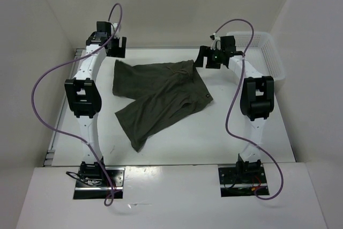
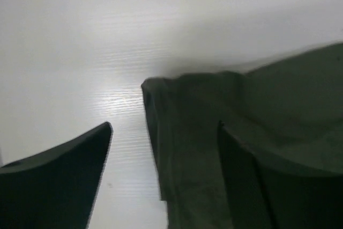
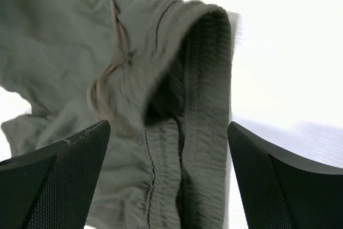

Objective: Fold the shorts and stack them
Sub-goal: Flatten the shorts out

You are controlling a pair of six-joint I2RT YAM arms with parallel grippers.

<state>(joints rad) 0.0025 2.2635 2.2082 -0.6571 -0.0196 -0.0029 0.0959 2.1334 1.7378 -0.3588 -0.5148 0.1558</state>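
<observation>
White worktop [image 1: 214,132] boxed in by pale walls. Left gripper [image 1: 115,48] gapes wide at a leg hem, gripping nothing; the shorts [image 1: 161,95] lie mid-worktop, rumpled, legs splayed, no fold made; right gripper [image 1: 209,57] is likewise spread over the waistband corner, empty. White mesh basket [image 1: 268,52] at far right; folding and stacking both appear left to do.

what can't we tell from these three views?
- Top view: the right arm hides the basket's left part; contents unclear.
- Top view: where the legs of the shorts overlap, the lower layer is hidden.
- Left wrist: cloth blurred; whether the left gripper touches it is unclear.
- Right wrist: shorts cut off by the frame; right gripper's height above the waistband unclear.
</observation>
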